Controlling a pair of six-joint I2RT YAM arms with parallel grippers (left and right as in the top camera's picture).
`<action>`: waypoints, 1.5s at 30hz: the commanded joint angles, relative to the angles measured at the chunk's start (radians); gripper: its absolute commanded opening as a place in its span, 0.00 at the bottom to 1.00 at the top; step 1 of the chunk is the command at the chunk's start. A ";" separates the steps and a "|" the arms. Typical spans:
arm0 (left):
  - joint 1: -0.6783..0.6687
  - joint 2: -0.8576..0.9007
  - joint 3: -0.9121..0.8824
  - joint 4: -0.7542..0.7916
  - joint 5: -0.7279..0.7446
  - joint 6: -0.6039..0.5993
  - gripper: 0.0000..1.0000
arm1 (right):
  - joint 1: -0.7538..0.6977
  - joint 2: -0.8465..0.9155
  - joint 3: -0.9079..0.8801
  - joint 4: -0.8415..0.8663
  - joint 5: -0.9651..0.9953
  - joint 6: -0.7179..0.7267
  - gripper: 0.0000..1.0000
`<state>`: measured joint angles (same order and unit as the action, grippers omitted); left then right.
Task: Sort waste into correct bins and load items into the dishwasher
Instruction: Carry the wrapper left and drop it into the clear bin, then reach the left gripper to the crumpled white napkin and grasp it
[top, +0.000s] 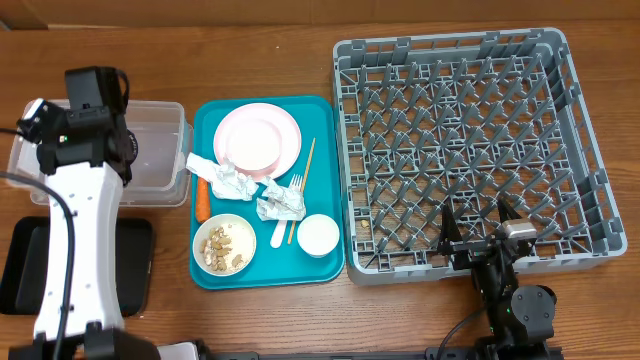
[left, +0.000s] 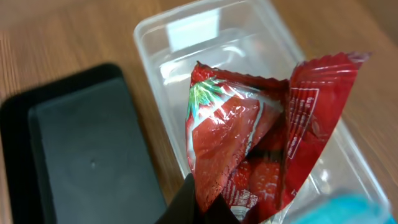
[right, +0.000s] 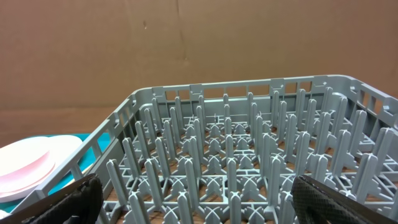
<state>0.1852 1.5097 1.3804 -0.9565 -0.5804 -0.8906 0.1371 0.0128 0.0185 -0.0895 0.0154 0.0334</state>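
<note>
1. Left end effector (left: 198, 202): clamped on the red shiny snack wrapper (left: 261, 137), which is crinkled and strawberry-printed.
2. Wrapper location: directly above the clear tub (left: 186, 31).
3. Right end effector (top: 477, 222): jaws spread wide, well apart from the tub.

Robot lab bench dressed up as a kitchen. Two robot arms, left (top: 75, 215) and right (top: 515, 300), work at a wooden counter (top: 260, 40), with a loose cable (top: 71, 240) along the left arm. A plain brown cardboard sheet (right: 186, 43) is the backdrop beyond the right pincer (top: 473, 208).

The kitchen gear is staged. A grey dish rack (top: 453, 44) sits on the counter just ahead of that pincer, and a teal tray (top: 328, 130) with plate (top: 258, 137), bowls (top: 318, 236), napkins (top: 232, 180) and scraps (top: 224, 248) is to its left. A clear tub (left: 186, 31) and black tray (left: 81, 149) lie below the left pincer (left: 202, 208), which has a snack wrapper (left: 249, 143).
</note>
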 joint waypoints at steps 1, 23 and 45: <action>0.016 0.077 -0.040 0.048 -0.003 -0.139 0.04 | -0.006 -0.008 -0.011 0.008 0.009 -0.001 1.00; 0.017 0.274 -0.042 0.198 0.031 -0.090 0.27 | -0.006 -0.008 -0.011 0.008 0.009 -0.001 1.00; -0.074 -0.070 -0.003 0.218 1.036 0.275 0.90 | -0.006 -0.008 -0.011 0.008 0.009 -0.001 1.00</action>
<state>0.1242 1.4307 1.3689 -0.7322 0.1928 -0.6422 0.1371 0.0128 0.0185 -0.0895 0.0151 0.0334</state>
